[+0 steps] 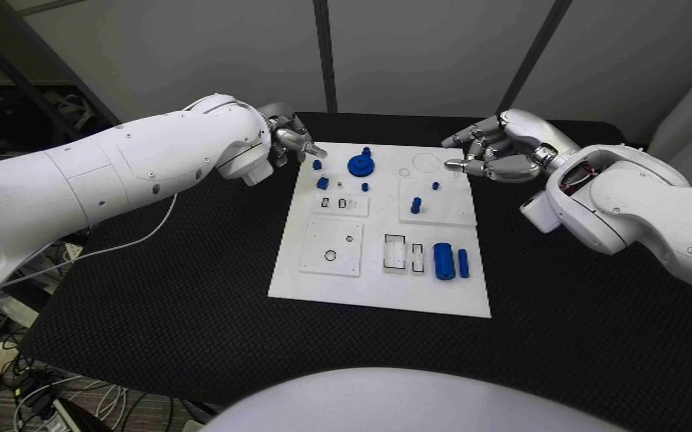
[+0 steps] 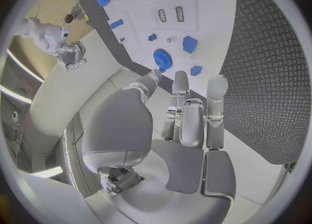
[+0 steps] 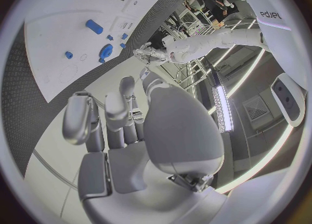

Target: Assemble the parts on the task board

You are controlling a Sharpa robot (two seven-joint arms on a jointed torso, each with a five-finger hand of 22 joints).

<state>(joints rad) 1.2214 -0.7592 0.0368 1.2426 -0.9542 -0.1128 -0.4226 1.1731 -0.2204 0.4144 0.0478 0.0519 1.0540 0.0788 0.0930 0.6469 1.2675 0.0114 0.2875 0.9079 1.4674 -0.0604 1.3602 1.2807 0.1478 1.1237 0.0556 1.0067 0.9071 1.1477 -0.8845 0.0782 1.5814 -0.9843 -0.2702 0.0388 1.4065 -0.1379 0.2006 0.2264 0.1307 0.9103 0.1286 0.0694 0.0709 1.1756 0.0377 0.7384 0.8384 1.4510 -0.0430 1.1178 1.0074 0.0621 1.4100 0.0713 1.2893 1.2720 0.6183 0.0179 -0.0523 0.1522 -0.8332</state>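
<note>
Both hands hang at the top corners of the white task board (image 1: 378,282), and neither one holds anything. Left hand (image 1: 289,142) sits in the upper left of the head view, just past the board's top left corner, with its fingers loose and apart. Right hand (image 1: 495,152) sits in the upper right, by the board's top right corner, with its fingers curved but not closed on a part.

The blue parts lie on the board. A blue gear (image 1: 361,163) stands near the top middle. Small blue pegs (image 1: 320,183) lie just left of it, close to the left hand. Another blue peg (image 1: 415,205) stands right of the middle. Two long blue blocks (image 1: 451,261) lie low on the right side of the board, next to empty slots (image 1: 394,252).

What could go wrong? The small pegs sit close together, so big fingers could bump one while reaching for another and knock it over or roll it off the board. A push on the board's edge could also slide the whole board, and then the holes would not line up.
</note>
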